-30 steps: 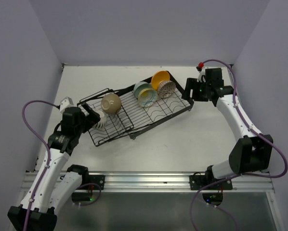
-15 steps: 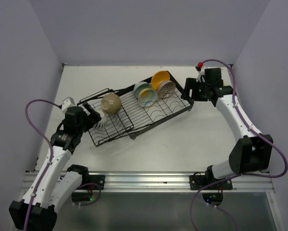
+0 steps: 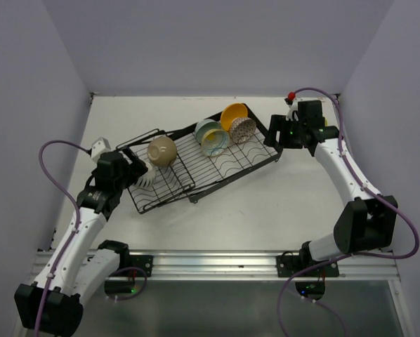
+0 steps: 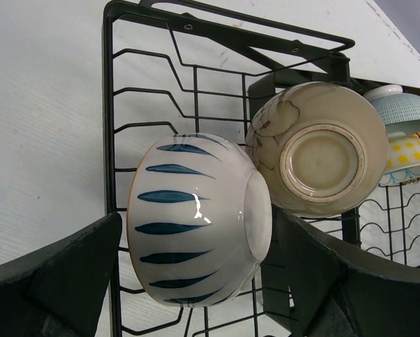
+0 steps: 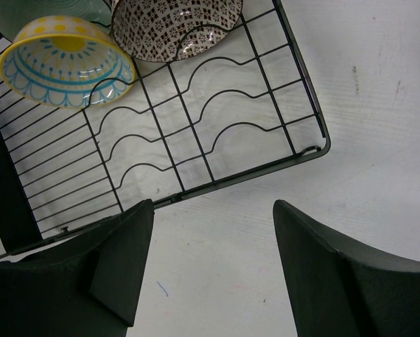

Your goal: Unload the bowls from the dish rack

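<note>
one blue-striped white bowl [image 4: 196, 221] lies sideways on black rack [image 4: 109, 105].

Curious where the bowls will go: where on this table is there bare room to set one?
Bare table lies between the dish rack and the near edge, and again between rack and back wall. Crowded: the rack's right end, where bowls bunch, and its left end, where the left gripper straddles a striped bowl.
</note>
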{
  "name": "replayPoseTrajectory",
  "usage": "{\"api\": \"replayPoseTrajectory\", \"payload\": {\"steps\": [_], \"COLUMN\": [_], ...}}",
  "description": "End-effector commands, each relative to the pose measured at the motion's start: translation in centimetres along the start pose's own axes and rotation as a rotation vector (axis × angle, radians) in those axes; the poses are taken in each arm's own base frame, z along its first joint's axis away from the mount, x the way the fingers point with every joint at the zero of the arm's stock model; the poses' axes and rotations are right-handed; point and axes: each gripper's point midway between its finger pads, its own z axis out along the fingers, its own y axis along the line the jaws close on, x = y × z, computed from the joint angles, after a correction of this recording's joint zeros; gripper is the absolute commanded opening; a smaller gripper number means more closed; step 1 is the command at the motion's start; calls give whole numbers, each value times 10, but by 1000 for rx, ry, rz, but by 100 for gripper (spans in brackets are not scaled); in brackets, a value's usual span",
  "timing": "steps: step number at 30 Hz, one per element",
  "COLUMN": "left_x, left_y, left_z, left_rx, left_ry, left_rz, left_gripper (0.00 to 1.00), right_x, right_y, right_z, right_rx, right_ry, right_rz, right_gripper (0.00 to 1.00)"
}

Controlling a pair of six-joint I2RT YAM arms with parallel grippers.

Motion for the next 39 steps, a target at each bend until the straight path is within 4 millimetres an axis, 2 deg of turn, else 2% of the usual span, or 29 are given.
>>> {"api": "replayPoseTrajectory", "payload": {"steps": [1, 10, 15, 23, 29, 31, 39], "left_x": [-13, -11, -9, -19, -23, -24, -30], "left_y": [-3, -2, -1, -6, -8, -11, -25], "left_z": [5, 8, 7, 1, -4, -7, -18], "left_rx": [5, 4, 5, 22, 30, 47, 124], "left_ry": [-55, -52, -47, -70, -80, -83, -92], "left_rz": [3, 19, 26, 31, 27, 22, 3], "left_gripper": [94, 78, 65, 47, 42, 35, 32], "right_x": [-5, -5, -4, -4, -4, -4, -4], "right_y": [6, 6, 6, 6, 6, 5, 5], "right_z": [3, 4, 6, 6, 5, 5, 6], "right_rx": [-24, -24, -25, -27, -25, -23, -23], "right_ry": [-20, -18, -15, -14, -15, -15, -14], "right_rz": [3, 5, 4, 4, 5, 4, 4], "right_gripper": [73, 73, 73, 72, 72, 72, 72]}}
